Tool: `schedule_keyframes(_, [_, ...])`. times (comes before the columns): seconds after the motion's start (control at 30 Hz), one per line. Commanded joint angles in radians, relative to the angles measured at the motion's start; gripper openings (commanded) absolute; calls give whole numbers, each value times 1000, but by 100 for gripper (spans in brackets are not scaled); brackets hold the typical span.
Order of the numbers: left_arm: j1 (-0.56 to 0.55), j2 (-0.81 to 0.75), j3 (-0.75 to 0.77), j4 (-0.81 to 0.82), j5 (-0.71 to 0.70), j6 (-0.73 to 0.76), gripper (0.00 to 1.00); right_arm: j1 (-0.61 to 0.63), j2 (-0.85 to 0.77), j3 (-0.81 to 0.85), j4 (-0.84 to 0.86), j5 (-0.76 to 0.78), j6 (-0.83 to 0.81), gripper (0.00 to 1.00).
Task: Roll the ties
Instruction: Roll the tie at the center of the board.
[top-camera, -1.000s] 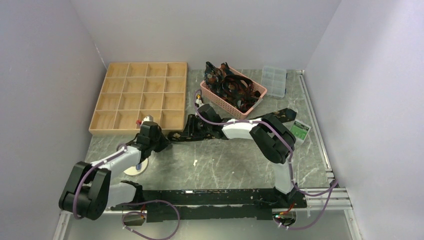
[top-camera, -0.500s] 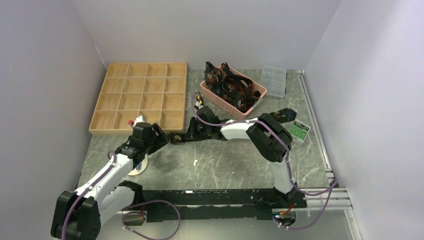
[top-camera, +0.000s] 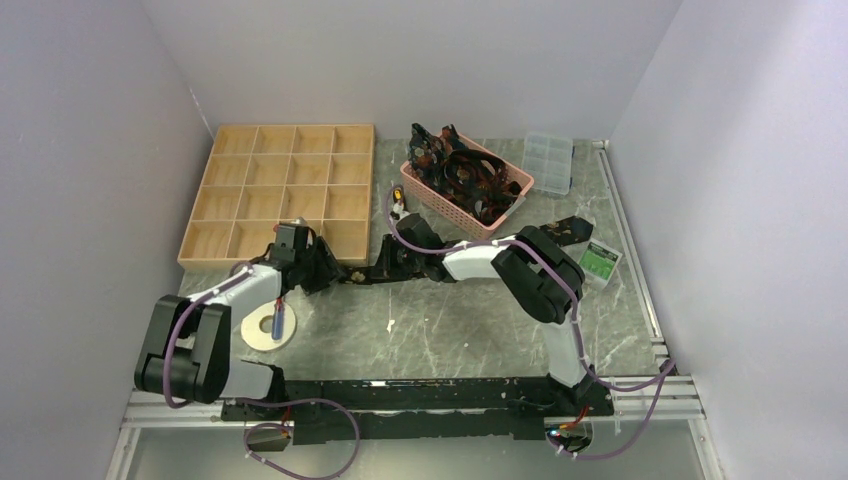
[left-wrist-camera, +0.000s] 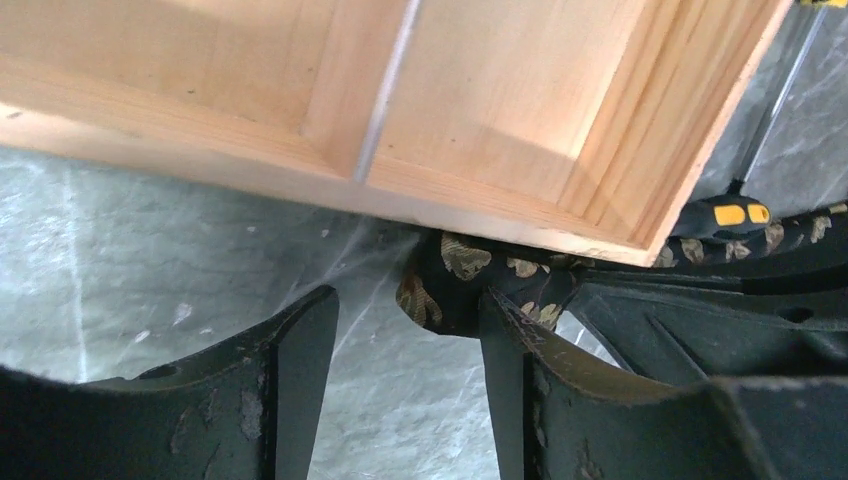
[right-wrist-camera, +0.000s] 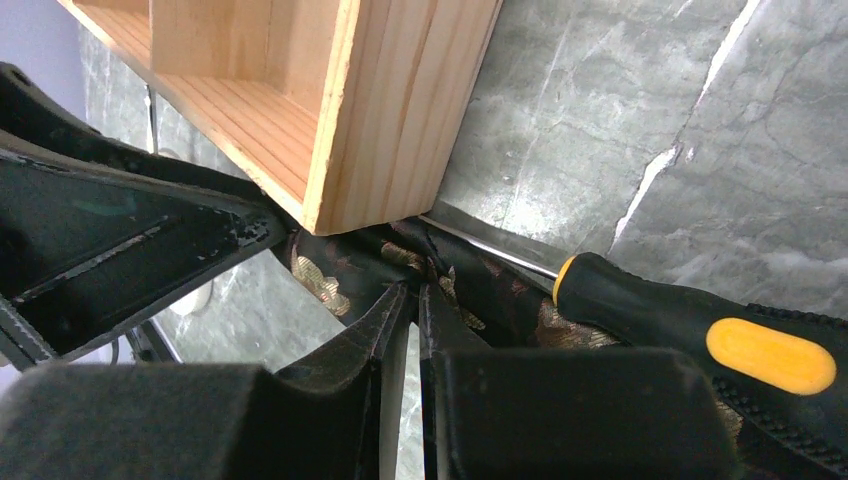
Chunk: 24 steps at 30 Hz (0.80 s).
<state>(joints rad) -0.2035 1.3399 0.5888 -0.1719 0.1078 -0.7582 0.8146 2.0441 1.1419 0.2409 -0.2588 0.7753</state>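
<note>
Just beside tray (right-wrist-camera: 400, 110) corner, tie (right-wrist-camera: 325, 278) clamped in right end effector (right-wrist-camera: 412, 290); left end effector (left-wrist-camera: 407, 298) apart.

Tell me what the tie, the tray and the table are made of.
The tie: woven fabric with slight sheen, perhaps silk or polyester; it folds softly. The tray: pale, bare-looking wood showing grain. The table: grey marble-look surface with white veins, perhaps laminate.
</note>
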Motion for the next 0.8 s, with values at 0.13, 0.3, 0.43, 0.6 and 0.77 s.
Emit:
schedule_keyframes(0.13, [9,63,36,124,144,70,60,-17,37,-19,29,14,-30,14])
schedule_keyframes(0.3, [9,80,21,165,155,67,60,-17,41,-18,29,11,-31,14])
schedule_keyframes(0.43, [11,95,9,215,171,70,41,-17,43,-12,28,11,-29,14])
schedule_keyframes(0.6, [10,78,-30,246,187,54,15,-17,41,-3,23,12,-26,14])
schedule_keyframes(0.77, [10,21,-78,243,189,26,3,-15,43,22,17,12,-25,14])
